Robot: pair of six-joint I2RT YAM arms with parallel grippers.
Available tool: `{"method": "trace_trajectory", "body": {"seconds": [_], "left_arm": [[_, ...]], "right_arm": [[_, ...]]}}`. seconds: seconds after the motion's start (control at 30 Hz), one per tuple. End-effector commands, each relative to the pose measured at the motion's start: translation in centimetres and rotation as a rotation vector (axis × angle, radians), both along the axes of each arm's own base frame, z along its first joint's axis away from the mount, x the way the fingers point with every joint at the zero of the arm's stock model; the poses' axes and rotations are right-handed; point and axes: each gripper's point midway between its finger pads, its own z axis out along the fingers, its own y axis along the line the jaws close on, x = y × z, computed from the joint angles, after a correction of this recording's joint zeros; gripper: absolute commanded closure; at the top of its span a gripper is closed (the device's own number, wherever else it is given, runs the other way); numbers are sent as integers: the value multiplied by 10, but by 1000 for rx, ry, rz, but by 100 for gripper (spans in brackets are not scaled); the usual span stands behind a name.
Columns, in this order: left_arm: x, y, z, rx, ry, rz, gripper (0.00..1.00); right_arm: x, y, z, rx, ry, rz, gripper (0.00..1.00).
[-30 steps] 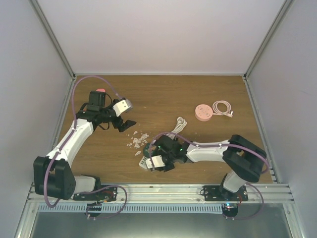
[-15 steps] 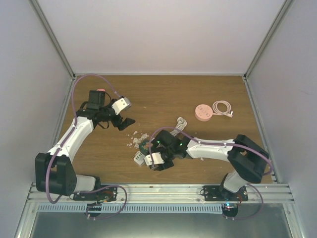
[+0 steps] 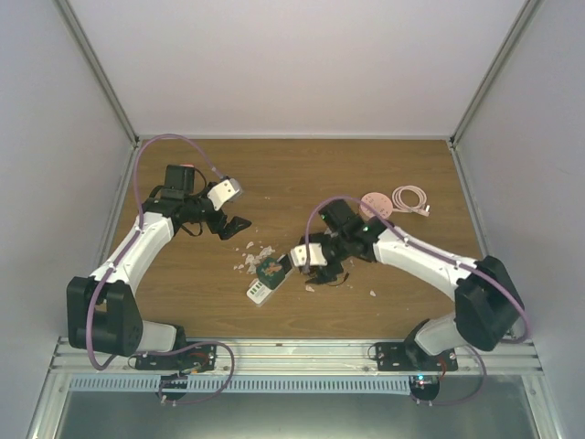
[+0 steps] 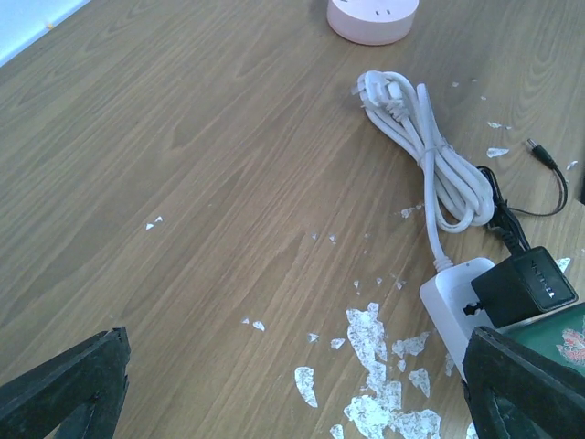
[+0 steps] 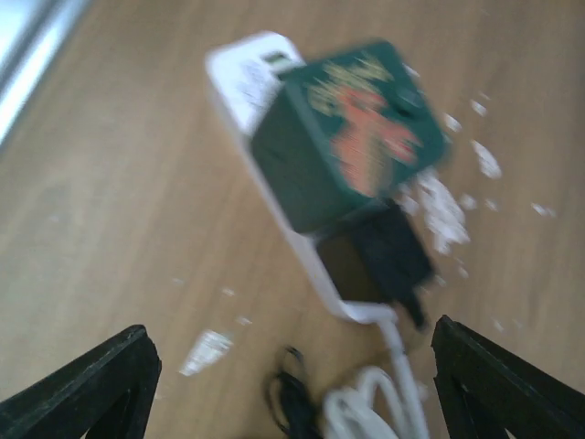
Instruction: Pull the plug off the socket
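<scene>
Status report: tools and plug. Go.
Left tool open, standing off. Right tool open, near power strip. Green plug and black plug both seated. White flakes around, nothing blocking.

White-and-black arms [image 3: 137, 254], purple cables [image 3: 183, 140]

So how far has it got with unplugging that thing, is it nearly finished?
Nothing looks done yet: the green adapter and the black adapter both still sit in the white power strip. Nothing is in hand: the right gripper hangs open just beside the strip, and the left gripper is open, well away. Left to do: grip a plug, probably steady the strip, and pull it free.
</scene>
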Motion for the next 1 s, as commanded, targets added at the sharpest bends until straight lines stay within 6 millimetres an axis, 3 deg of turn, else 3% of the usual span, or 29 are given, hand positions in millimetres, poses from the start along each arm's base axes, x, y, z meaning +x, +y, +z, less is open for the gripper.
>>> {"method": "trace_trajectory", "body": {"seconds": [0.0, 0.17, 0.37, 0.47, 0.63, 0.77, 0.97], "left_arm": [[5, -3, 18, -32, -34, -6, 1], [2, -2, 18, -25, -41, -6, 1], [2, 0, 19, -17, -46, 4, 1], [1, 0, 18, -14, -45, 0, 1], [4, 3, 20, 16, -61, -5, 1], [9, 1, 22, 17, -52, -21, 1], [13, -5, 23, -15, -26, -41, 1]], "right_arm": [[56, -11, 3, 2, -43, -74, 19], [102, -25, -26, -58, -14, -139, 25], [129, -36, -58, -123, 62, -185, 30], [138, -49, -67, -130, 110, -218, 38], [130, -83, -87, -183, 210, -265, 43], [113, -108, -102, -224, 260, -293, 46], [89, -136, -104, -235, 324, -335, 49]]}}
